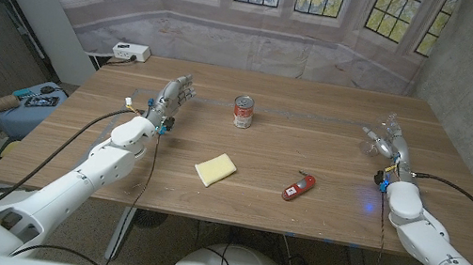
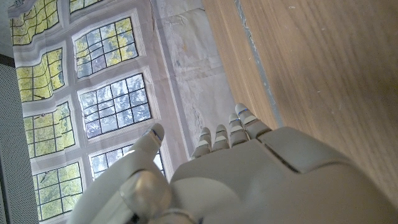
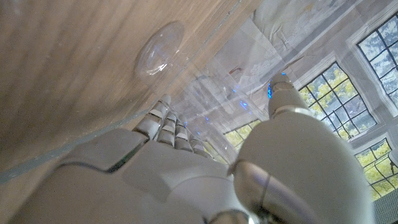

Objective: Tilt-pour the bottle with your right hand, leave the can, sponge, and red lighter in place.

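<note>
Clear plastic is what the right hand (image 1: 389, 147) is open around: a transparent bottle (image 1: 374, 138), between the open fingers and the thumb and standing upright, its round base (image 3: 159, 48) turned toward the wooden table (image 1: 299, 219). In the right wrist view the thumb (image 3: 285, 93) stands on one side of the bottle and the fingers (image 3: 166, 127) on the other. Nearer to the robot than this hand, toward the middle of the table, lies the red lighter (image 1: 298, 187). Further that way lies the yellow sponge (image 1: 215, 168), and the can (image 1: 243, 112) stands upright behind it. Beyond the can, the left hand (image 1: 170, 98) is over the table, its fingers apart and holding nothing.
</note>
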